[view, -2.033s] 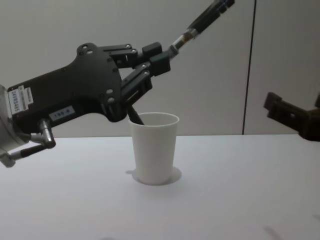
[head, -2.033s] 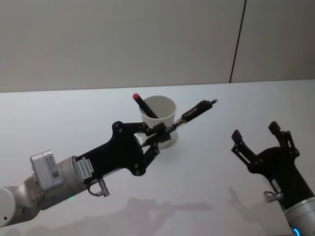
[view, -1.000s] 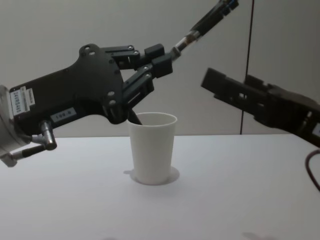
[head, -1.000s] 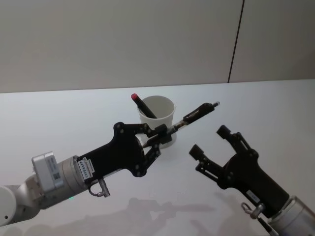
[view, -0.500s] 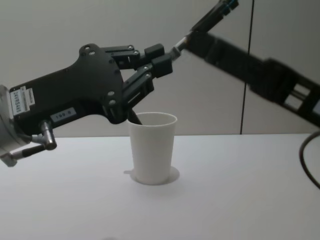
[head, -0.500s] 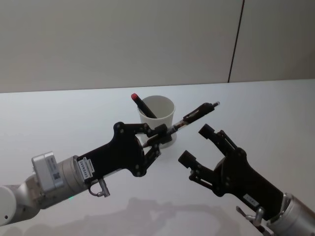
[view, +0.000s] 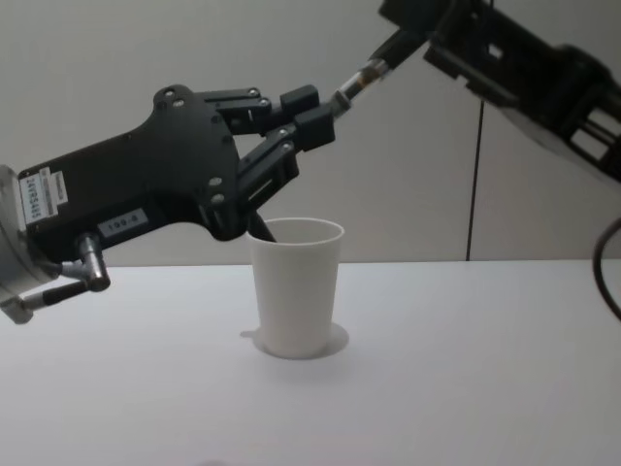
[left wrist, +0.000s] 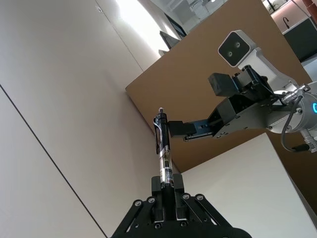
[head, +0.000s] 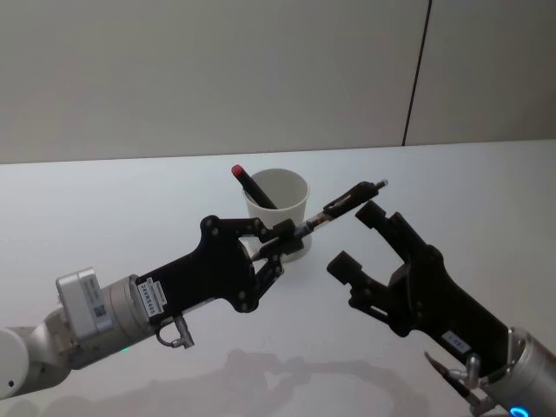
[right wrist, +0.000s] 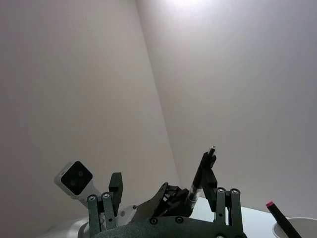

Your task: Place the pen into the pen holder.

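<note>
My left gripper (head: 280, 236) is shut on the lower end of a black pen (head: 346, 201) with a clear middle section. It holds the pen tilted up and to the right above the white paper cup that is the pen holder (head: 281, 207). In the chest view the pen (view: 373, 66) rises from the left gripper (view: 312, 113) over the pen holder (view: 296, 291). My right gripper (head: 356, 239) is open, and one finger (left wrist: 176, 128) sits close beside the pen's upper end. I cannot tell if they touch.
A red-capped pen (head: 248, 184) leans inside the pen holder. The white table (head: 469, 191) stretches bare around the cup, with a grey wall behind it.
My right gripper has risen and moved left from low on the right side up to the pen's free end, staying open. The left gripper and the pen have held still.
</note>
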Controlling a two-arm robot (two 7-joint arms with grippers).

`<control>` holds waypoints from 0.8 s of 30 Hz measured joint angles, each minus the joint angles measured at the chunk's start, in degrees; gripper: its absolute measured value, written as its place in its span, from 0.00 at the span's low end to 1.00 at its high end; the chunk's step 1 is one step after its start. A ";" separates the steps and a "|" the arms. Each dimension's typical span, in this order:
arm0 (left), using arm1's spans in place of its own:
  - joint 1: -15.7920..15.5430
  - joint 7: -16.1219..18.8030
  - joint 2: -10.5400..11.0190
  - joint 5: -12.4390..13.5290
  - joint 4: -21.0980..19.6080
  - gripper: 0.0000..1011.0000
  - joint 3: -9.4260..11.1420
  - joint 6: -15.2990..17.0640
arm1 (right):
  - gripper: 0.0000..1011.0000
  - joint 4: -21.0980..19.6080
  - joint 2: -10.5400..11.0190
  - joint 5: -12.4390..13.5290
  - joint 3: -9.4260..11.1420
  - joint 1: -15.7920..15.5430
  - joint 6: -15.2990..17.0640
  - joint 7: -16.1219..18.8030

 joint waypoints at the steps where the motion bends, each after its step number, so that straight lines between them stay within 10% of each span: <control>1: 0.00 0.00 0.00 0.00 0.00 0.14 0.00 0.00 | 0.99 0.06 0.01 0.14 0.01 0.09 -0.05 0.06; 24: 0.00 0.01 0.00 0.02 0.00 0.14 0.00 0.00 | 0.99 0.63 0.80 2.68 0.06 0.75 -1.23 0.50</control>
